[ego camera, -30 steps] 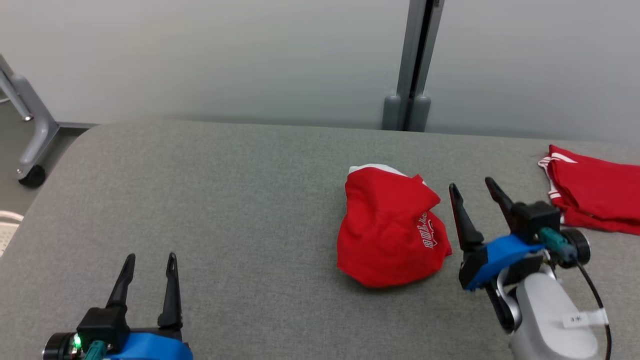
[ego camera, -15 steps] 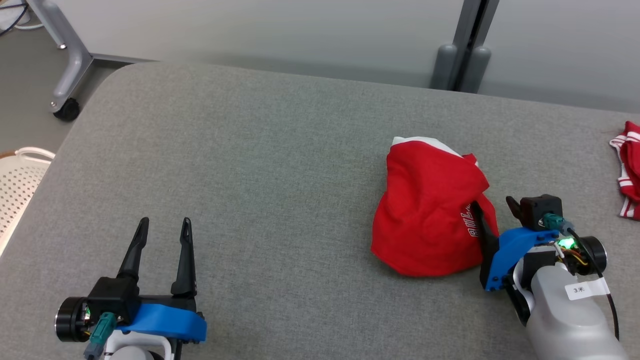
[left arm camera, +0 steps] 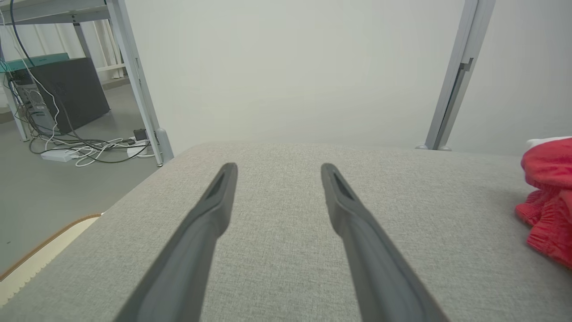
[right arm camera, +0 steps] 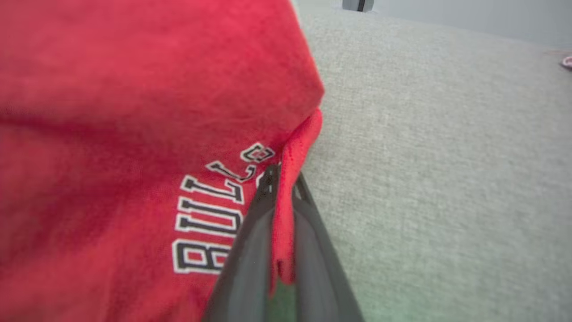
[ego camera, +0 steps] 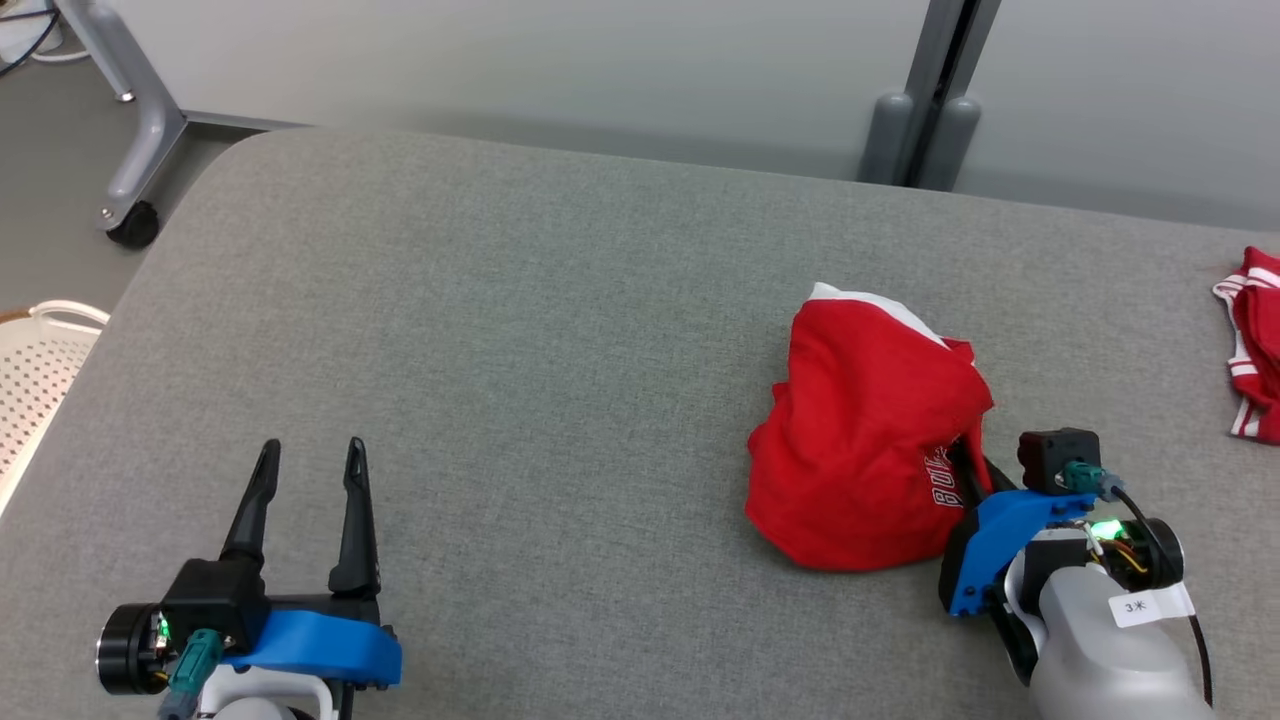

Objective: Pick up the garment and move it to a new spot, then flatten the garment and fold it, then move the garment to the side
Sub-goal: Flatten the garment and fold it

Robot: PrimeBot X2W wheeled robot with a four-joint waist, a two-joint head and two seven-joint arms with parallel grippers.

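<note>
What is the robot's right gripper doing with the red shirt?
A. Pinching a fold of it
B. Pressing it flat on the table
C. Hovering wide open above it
A: the right wrist view shows the right gripper shut on a fold at the edge of the red shirt, beside its lettering, with the shirt still bunched up on the grey table.

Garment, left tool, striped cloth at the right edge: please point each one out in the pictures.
garment [ego camera: 860,440], head view, middle of the crumpled red cloth.
left tool [ego camera: 310,445], head view, midway between its open fingertips.
striped cloth [ego camera: 1262,330], head view, red part beside the white stripes.
</note>
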